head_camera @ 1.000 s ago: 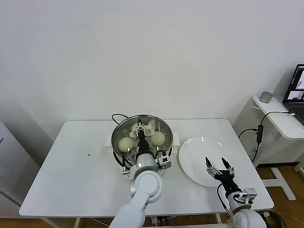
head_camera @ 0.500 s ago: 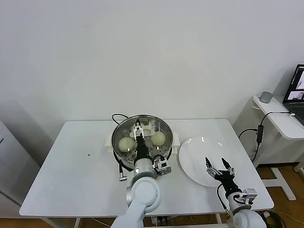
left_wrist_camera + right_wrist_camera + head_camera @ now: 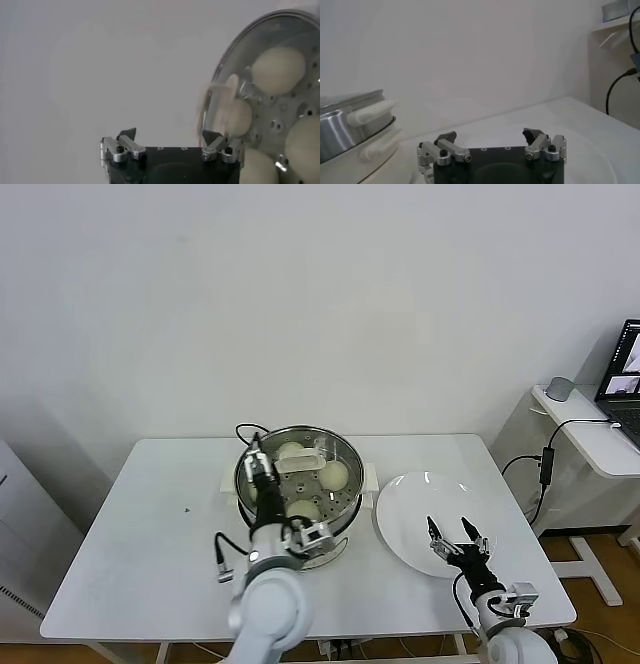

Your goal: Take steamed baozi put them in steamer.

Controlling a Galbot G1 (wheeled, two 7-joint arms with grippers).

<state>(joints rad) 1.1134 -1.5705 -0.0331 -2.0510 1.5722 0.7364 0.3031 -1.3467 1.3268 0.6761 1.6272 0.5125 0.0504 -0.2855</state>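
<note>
The steamer (image 3: 345, 452), a shiny steel basket on a white base, stands at the table's middle back. Several pale round baozi lie in it: one at the back (image 3: 290, 451), one at the right (image 3: 334, 474), one at the front (image 3: 303, 510). My left gripper (image 3: 258, 464) is open and empty over the steamer's left rim and hides part of the inside there. The left wrist view shows its open gripper (image 3: 170, 137) beside the steamer rim (image 3: 235, 47), with the baozi (image 3: 277, 70) inside. My right gripper (image 3: 452, 534) is open and empty above the white plate (image 3: 410, 494).
The plate is bare and lies right of the steamer. A black cable (image 3: 245, 429) runs behind the steamer. A side desk (image 3: 590, 434) with a laptop stands far right. The right wrist view shows the open right gripper (image 3: 492, 137) with the steamer's side (image 3: 350, 130) beyond it.
My left gripper has moved from over the steamer's middle to its left rim, and the front baozi now shows. The right gripper has hardly moved.
</note>
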